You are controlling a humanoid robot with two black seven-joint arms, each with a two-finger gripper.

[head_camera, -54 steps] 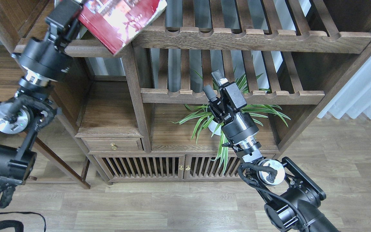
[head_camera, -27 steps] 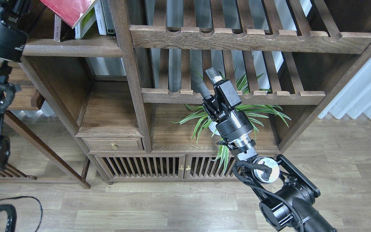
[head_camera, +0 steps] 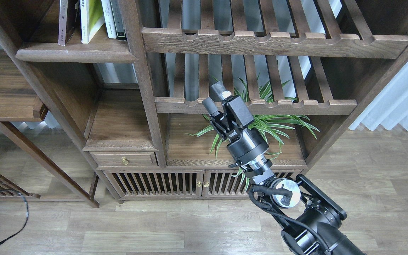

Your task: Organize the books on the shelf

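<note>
1. Right claw point(head_camera: 215, 96) raised before the spider plant point(head_camera: 278, 122), fingers apart, empty.
2. Left claw out of view.
3. Yellow-green book point(head_camera: 90, 17) upright on the shelf point(head_camera: 76, 55), beside slim volumes point(head_camera: 113, 17).

Single head view – looks forward and down from the robot's own head onto the bookcase point(head_camera: 147, 106) front and wood floor point(head_camera: 190, 226); right arm enters from lower right – moderately close range.
</note>
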